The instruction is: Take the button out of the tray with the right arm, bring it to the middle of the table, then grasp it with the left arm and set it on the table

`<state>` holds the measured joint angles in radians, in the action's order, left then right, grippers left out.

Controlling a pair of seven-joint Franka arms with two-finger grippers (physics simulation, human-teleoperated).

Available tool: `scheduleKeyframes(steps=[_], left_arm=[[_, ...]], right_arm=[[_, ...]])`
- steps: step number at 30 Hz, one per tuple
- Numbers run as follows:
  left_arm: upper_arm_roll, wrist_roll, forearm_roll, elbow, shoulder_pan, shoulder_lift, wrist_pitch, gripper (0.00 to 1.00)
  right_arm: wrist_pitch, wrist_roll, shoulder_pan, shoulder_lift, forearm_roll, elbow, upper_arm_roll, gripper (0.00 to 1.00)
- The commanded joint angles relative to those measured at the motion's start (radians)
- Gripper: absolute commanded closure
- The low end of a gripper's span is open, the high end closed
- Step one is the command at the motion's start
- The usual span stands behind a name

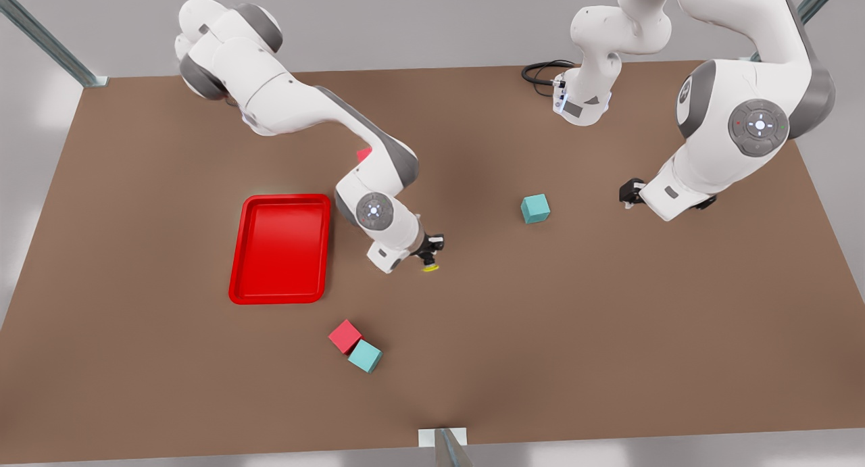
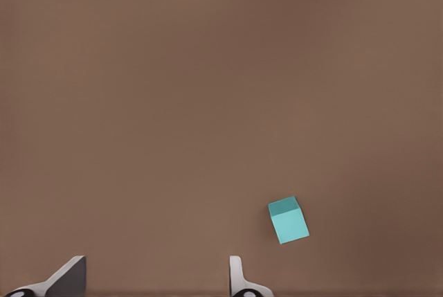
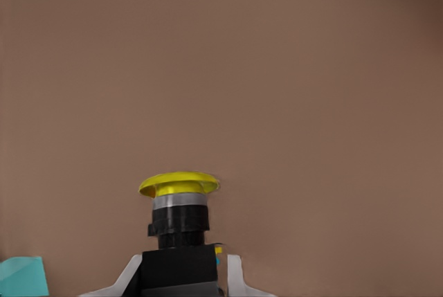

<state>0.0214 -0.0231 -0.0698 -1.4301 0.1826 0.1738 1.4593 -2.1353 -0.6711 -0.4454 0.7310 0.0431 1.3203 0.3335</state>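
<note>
Two arms were over the table (image 1: 135, 359), and the right arm (image 1: 304, 109), reaching in from the upper left of the front view, had its right gripper (image 1: 428, 256) just left of the frame's centre, clamped on the button (image 1: 430, 267). The yellow cap poked out below the fingers, well above the brown surface. In the right wrist view the button (image 3: 179, 207) sat low in the frame between the pale fingers (image 3: 232, 276), gripped by its dark body, cap pointing away from the camera.

Left of that gripper, the tray (image 1: 236, 278) lay flat in the left half of the front view, its floor bare, the button well clear of its rim. Below and between them, a red cube (image 1: 345, 336) and a teal cube (image 1: 365, 356) sat touching, corner to corner. A second teal cube (image 1: 535, 208) stood alone right of centre.

Over on the right of the front view, the left arm (image 1: 743, 115) waited, its left gripper (image 1: 631, 192) hanging above bare table, right of the lone teal cube and well apart from the button. In the left wrist view its fingers (image 2: 69, 276) stood spread wide with nothing between them, and the teal cube (image 2: 288, 220) lay beyond, lower right in that frame.
</note>
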Motion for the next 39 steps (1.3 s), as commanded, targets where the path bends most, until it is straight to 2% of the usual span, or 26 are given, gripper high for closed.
scheduleKeyframes(steps=[1, 5, 7, 17, 30, 31, 32, 33, 39], left_arm=[[0.000, 0.000, 0.002, 0.000, 0.000, 0.000, 0.000, 0.00], [0.000, 0.000, 0.002, 0.000, 0.000, 0.000, 0.000, 0.00], [0.000, 0.000, 0.004, 0.000, 0.000, 0.000, 0.000, 0.00], [0.000, 0.002, 0.002, 0.000, 0.000, 0.024, 0.006, 0.00], [0.000, 0.002, 0.002, 0.000, 0.000, 0.030, 0.007, 0.00], [0.000, 0.002, 0.002, 0.000, 0.000, 0.030, 0.007, 0.00], [0.000, 0.002, 0.002, 0.000, 0.000, 0.030, 0.007, 0.00], [0.000, 0.002, 0.002, 0.000, 0.000, 0.030, 0.007, 0.00], [0.000, -0.001, 0.002, 0.002, 0.000, 0.032, 0.007, 0.00]], right_arm=[[0.015, -0.490, -0.084, 0.051, 0.023, -0.098, -0.065, 0.57], [0.008, -0.558, -0.174, 0.208, 0.029, -0.322, -0.111, 0.57], [-0.020, -0.570, -0.246, 0.304, 0.037, -0.434, -0.188, 0.57], [-0.092, -0.605, -0.303, 0.401, 0.041, -0.466, -0.215, 0.56], [-0.106, -0.610, -0.308, 0.413, 0.043, -0.455, -0.231, 0.54], [-0.104, -0.610, -0.308, 0.413, 0.044, -0.455, -0.231, 0.43], [-0.103, -0.610, -0.308, 0.415, 0.044, -0.454, -0.231, 0.17], [-0.101, -0.608, -0.308, 0.413, 0.044, -0.454, -0.231, 0.00], [-0.098, -0.599, -0.303, 0.410, 0.043, -0.449, -0.231, 0.00]])
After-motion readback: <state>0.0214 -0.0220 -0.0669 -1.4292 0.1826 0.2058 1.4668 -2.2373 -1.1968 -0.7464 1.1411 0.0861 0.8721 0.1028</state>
